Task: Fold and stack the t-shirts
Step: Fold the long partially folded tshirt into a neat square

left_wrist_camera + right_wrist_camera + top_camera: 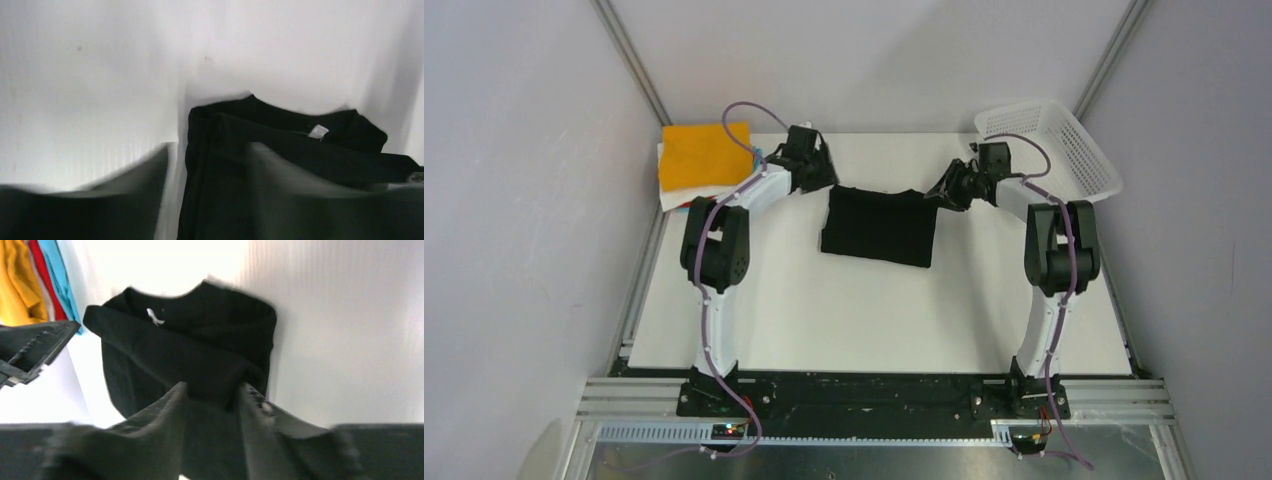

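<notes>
The black t-shirt [879,226] lies partly folded in the middle of the table, with its collar and white tag [318,131] toward the back. My left gripper [817,176] is open at the shirt's back left corner; in the left wrist view the shirt's left edge [200,165] lies between its spread fingers [209,147]. My right gripper [946,190] is at the back right corner, open at a bunched fold of the black shirt [212,387]. A stack of folded shirts with the orange one [705,153] on top sits at the back left.
A white mesh basket [1052,138] sits tilted at the table's back right corner. In the right wrist view, the orange [17,285], red [42,270] and light-blue [61,277] shirt edges show behind my left gripper [35,347]. Grey walls close in the table.
</notes>
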`<state>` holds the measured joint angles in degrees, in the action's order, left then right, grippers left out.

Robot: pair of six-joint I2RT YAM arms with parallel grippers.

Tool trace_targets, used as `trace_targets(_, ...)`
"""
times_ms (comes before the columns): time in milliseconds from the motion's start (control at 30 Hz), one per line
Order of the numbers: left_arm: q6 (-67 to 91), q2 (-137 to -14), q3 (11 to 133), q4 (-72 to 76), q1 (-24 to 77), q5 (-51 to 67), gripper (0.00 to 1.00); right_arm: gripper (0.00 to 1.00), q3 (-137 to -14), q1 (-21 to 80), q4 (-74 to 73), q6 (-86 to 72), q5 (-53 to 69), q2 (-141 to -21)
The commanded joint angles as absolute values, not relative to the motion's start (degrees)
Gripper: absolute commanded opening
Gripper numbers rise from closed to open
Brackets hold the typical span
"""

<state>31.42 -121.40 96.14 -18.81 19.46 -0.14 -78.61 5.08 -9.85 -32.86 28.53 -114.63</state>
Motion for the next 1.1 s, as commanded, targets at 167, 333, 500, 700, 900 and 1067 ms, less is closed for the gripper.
trace_targets(167, 30.3, -120.3, 106.0, -18.8, 17.3, 9.0, 1.00, 0.99, -91.9, 6.3, -14.8, -28.9, 24.4, -114.6)
trace_targets(333, 30.6, -119.2, 105.7, -18.7, 18.9, 15.3, 1.00, 0.99, -84.5, 8.8, -11.5, -30.3, 24.3, -108.9)
trace_targets(500, 32.1, -124.6, 108.2, -18.7, 20.1, 19.3, 1.00, 0.99, -82.4, 10.4, -8.3, -33.4, 28.7, -110.8)
trace_targets(700, 36.5, -132.6, 112.4, -18.7, 20.3, 21.6, 1.00, 1.00, -83.1, 12.2, -3.2, -37.7, 33.4, -116.6)
trace_targets(900, 38.6, -134.7, 108.2, -18.8, 20.5, 21.1, 1.00, 0.99, -81.0, 13.4, -4.3, -38.2, 33.4, -119.5)
trace_targets(1067, 38.2, -126.0, 94.0, -18.7, 20.6, 15.9, 1.00, 0.99, -72.9, 14.5, -5.6, -36.4, 31.5, -116.0)
